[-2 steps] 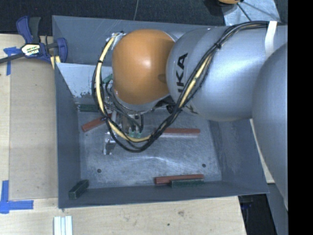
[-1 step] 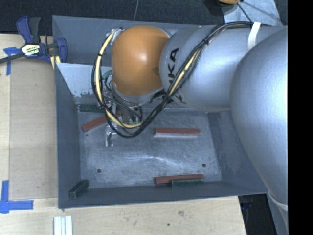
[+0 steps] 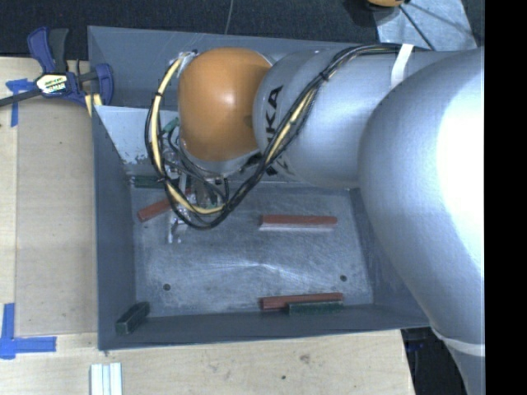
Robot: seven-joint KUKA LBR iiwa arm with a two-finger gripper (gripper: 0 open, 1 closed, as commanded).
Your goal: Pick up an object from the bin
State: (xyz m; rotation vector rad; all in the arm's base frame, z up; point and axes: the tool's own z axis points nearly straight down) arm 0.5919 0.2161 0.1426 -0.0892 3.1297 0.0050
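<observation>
Arm (image 3: 346,130) came in from the right of the view and reached down into the grey bin (image 3: 111,245), ending at its far left part. The orange cover (image 3: 216,101) on the wrist and a loop of yellow and black cables (image 3: 202,208) hid most of the tool from where I stood. The gripper (image 3: 176,230) poked out under the cables, low over the floor. I couldn't make out whether it was spread or closed, and saw nothing in it. Nearest thing was a short red-brown stick (image 3: 152,212), lying flat and slightly tilted just left of the gripper tip; touching or not, couldn't tell. A dark green strip (image 3: 146,183) lay a little beyond that, against the far wall and partly under the cables. A long red-brown bar (image 3: 298,221) lay flat mid-floor, well right of the gripper. Against the near wall sat another red-brown bar (image 3: 276,303) with a green bar (image 3: 317,307) overlapping its right end, the two side by side and touching. A small dark green block (image 3: 132,317) sat in the near left corner, well apart from the rest.
</observation>
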